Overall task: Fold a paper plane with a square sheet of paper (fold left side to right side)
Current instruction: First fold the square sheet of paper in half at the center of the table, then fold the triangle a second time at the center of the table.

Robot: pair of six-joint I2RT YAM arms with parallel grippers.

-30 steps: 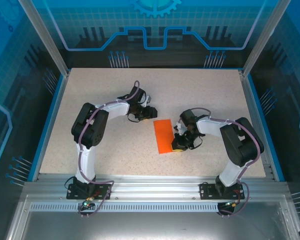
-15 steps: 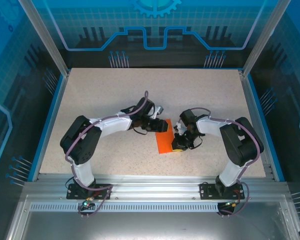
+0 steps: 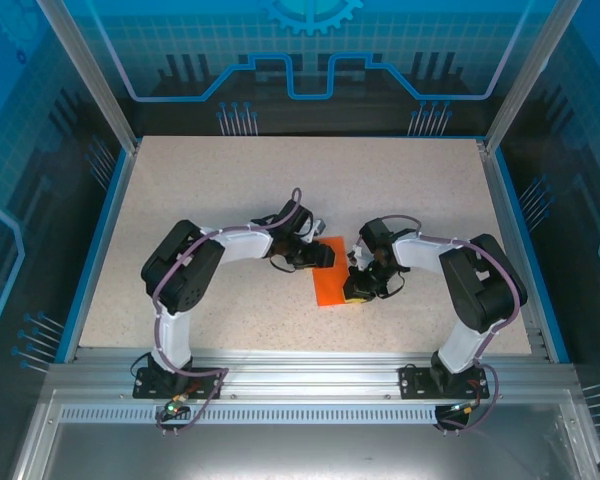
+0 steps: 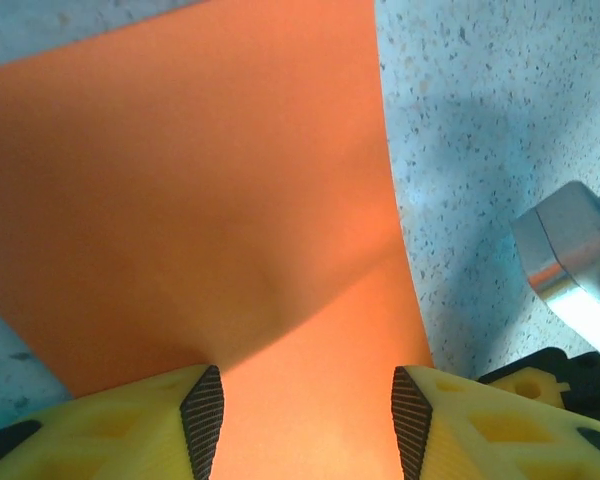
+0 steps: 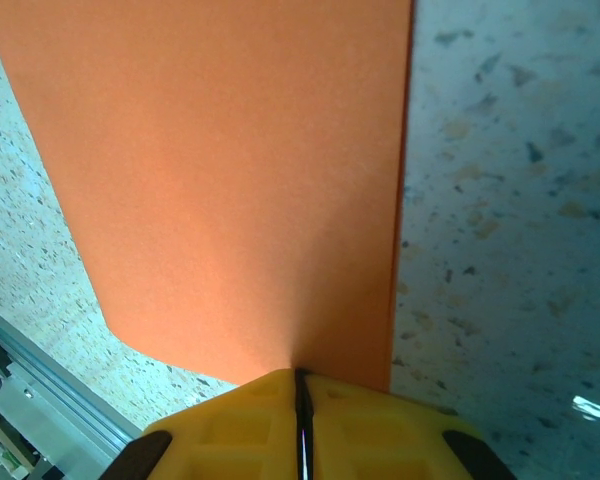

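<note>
1. Folding status: the square sheet of paper [image 3: 329, 283] lies on the table [image 3: 220, 190] as a narrow, doubled rectangle between the two grippers. Judged from this, the left-to-right fold is made.
2. Right gripper [image 3: 357, 293]: jaws closed together. In the right wrist view its tips [image 5: 300, 400] sit at the near end of the sheet's right edge, where two layers show. Whether the layers are nipped or merely pressed down cannot be told.
3. Left gripper [image 3: 323, 257]: jaws part-open, holding nothing, poised over the far end of the sheet. In the left wrist view the paper [image 4: 200, 180] spans the gap between the pads [image 4: 202, 420] and looks slightly buckled.
4. Remaining work, as judged: flatten the crease, then make every nose and wing fold. No pointed plane shape exists yet, so the task is at an early stage.
</note>
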